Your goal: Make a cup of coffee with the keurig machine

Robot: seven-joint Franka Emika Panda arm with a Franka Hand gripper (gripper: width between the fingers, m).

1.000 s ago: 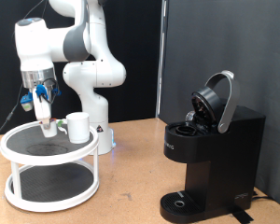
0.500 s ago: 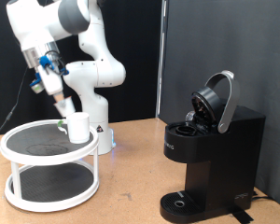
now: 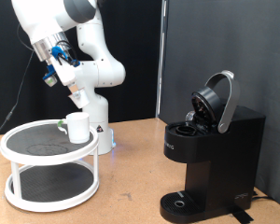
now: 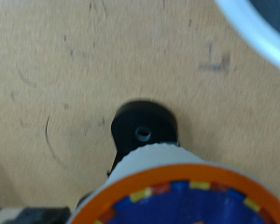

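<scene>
Pincer (image 3: 81, 95) raised above the rack (image 3: 19, 142), gripping what looks like a small pod, presumably bound for the open-lidded keurig (image 3: 210, 154) on the bench (image 3: 131, 177); cup (image 3: 78, 127) waiting on the rack's top tier.

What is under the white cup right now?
The cup stands on the top shelf of a white two-tier stand. The lower shelf beneath looks bare; its back is partly hidden.

The white arm (image 3: 79, 37) rises from its base and bends toward 10 o'clock in the exterior view. Its gripper (image 3: 80, 99) is tilted, fingers aimed toward 5 o'clock, gripping a small object between its 2 fingers.
</scene>
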